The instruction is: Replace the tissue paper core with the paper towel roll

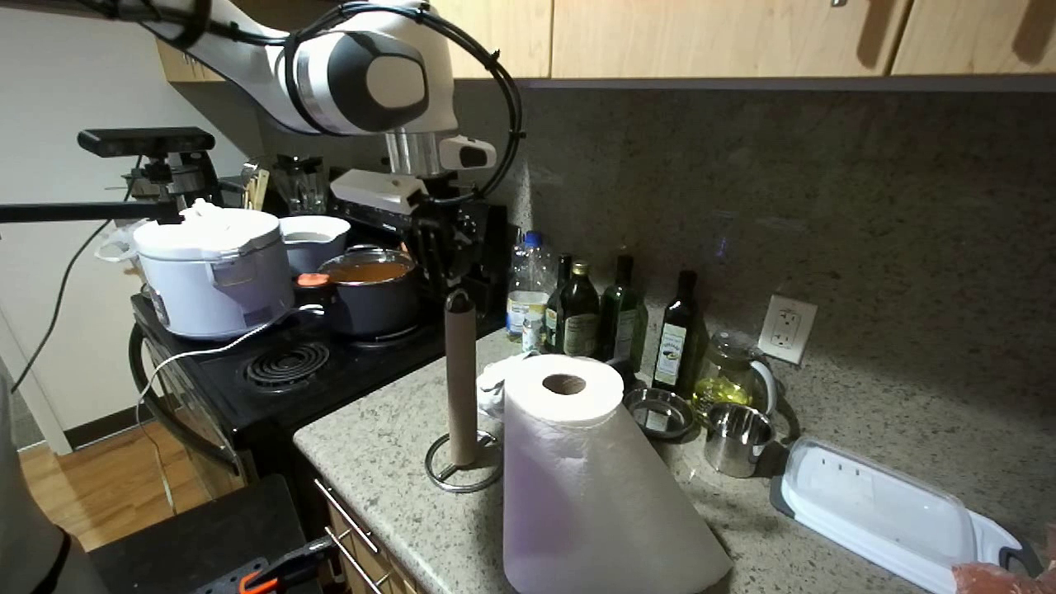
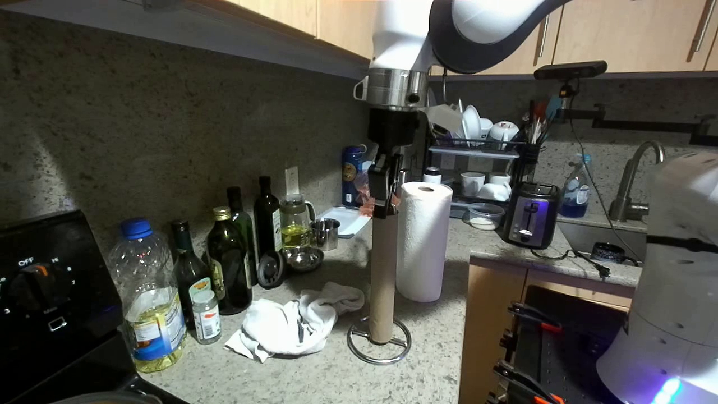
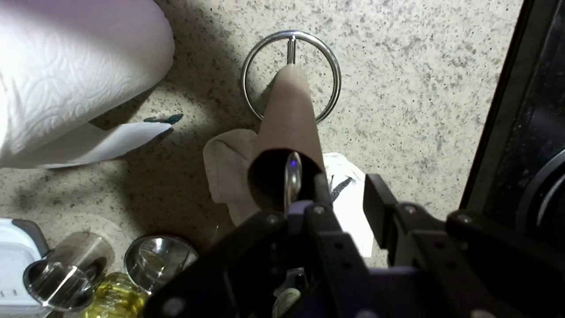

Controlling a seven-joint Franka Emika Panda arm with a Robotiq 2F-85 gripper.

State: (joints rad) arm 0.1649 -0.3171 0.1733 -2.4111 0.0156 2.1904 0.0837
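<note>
The gripper (image 3: 348, 191) has its jaws narrowly apart, with nothing between. Just beside this gap, not inside it, is the open top of the cardboard core (image 3: 289, 117), upright around the metal rod (image 3: 292, 176); likely, the jaws must shift sideways to it. Farther stands the paper towel roll (image 2: 423, 247).

Near the worktop's (image 1: 375, 462) front edge, the tissue core (image 1: 461, 388) hides most of the rod (image 3: 292, 176); the wrist view crops the towel roll (image 3: 84, 66).

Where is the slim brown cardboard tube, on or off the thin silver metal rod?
On: the cardboard tube surrounds the metal rod, which pokes out above it.
</note>
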